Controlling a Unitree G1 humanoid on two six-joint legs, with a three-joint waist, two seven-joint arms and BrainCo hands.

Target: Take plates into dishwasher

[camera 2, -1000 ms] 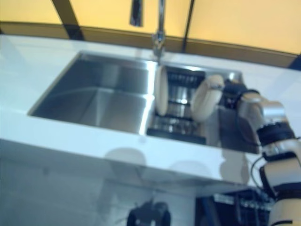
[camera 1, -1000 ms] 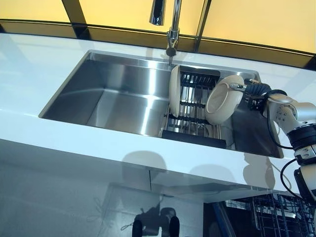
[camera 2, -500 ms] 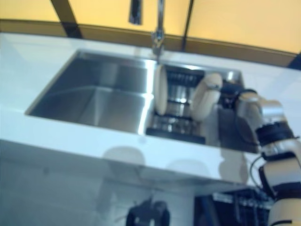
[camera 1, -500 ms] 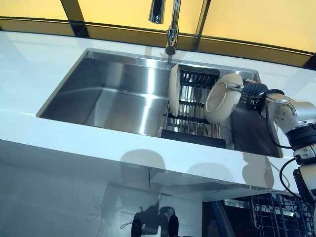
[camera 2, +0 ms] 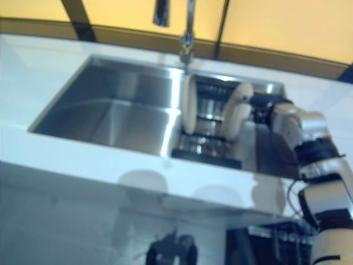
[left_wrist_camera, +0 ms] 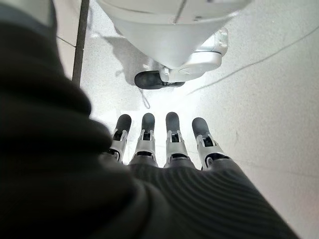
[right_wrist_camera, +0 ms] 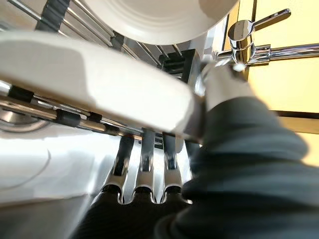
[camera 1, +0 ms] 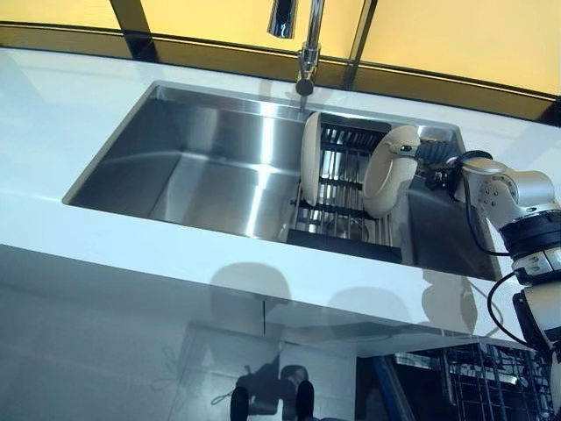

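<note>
Two cream plates stand in the black dish rack [camera 1: 344, 219] in the right part of the sink. One plate [camera 1: 310, 158] stands upright on the rack's left side. My right hand [camera 1: 436, 159] is shut on the rim of the other plate [camera 1: 387, 172], which tilts on the rack's right side. In the right wrist view that plate's rim [right_wrist_camera: 99, 79] crosses above my fingers [right_wrist_camera: 144, 159], with the other plate [right_wrist_camera: 159, 20] beyond. My left hand [left_wrist_camera: 164, 149] hangs open over the floor, only in its wrist view.
The steel sink [camera 1: 202, 167] is set into a white countertop [camera 1: 53, 114], with a faucet [camera 1: 306, 53] at the back. A dishwasher's wire rack [camera 1: 491, 386] shows below the counter at the lower right.
My right hand has pushed its plate leftward and more upright, so it now shows more edge-on. The view has shifted slightly.
</note>
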